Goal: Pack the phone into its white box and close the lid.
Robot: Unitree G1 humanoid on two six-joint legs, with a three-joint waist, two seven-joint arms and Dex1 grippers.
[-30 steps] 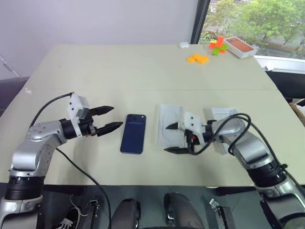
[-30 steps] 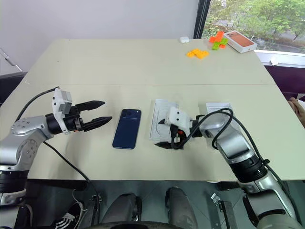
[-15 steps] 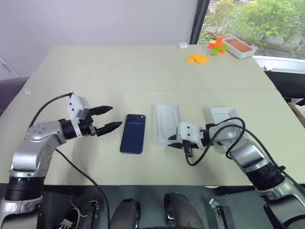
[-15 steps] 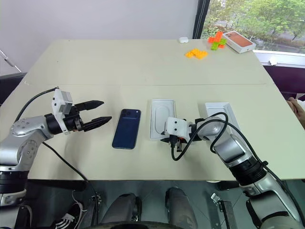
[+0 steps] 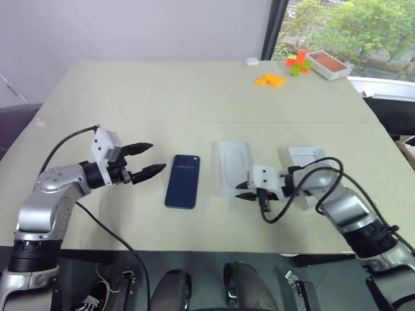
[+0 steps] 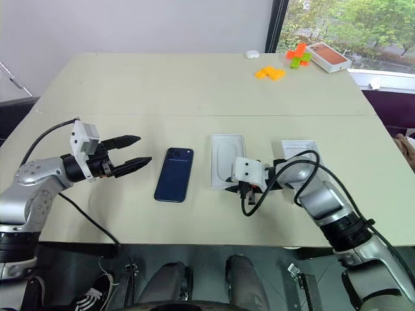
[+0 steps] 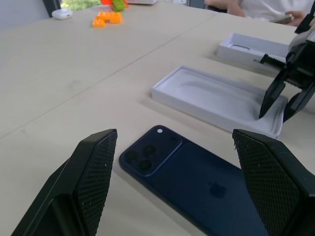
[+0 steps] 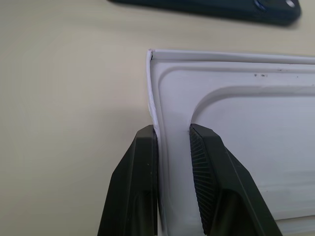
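The right gripper (image 8: 172, 147) is pinching the near edge of a thin white insert (image 5: 235, 167), one ribbed black finger (image 8: 209, 162) lying inside the rim and the other outside it, the two nearly together with only the thin wall between them. Its forearm is angling down and toward the robot's left, a black cable looping off the wrist. The insert is a shallow moulded tray with a rounded oval recess and a smooth, slightly glossy surface, lying flat on the table (image 5: 162, 91).

The left gripper (image 5: 148, 161) is hovering level above the table with its fingers (image 7: 96, 167) spread wide apart and holding nothing; their inner faces are finely cross-hatched black. It is pointing toward the phone (image 5: 182, 181), which is lying flat just beyond its tips, between that gripper and the insert and touching neither. The phone is a slim dark navy slab with rounded corners, back side up, with a camera cluster in the far corner.

A shallow white rectangular tray (image 6: 299, 149) is sitting on the far side of the right arm, partly covered by it; whether it is the box base or the lid cannot be told. At the far edge of the matte beige table are orange blocks (image 5: 269, 80), red and green blocks (image 5: 297, 61) and a white box with an orange-red top (image 5: 328, 63).
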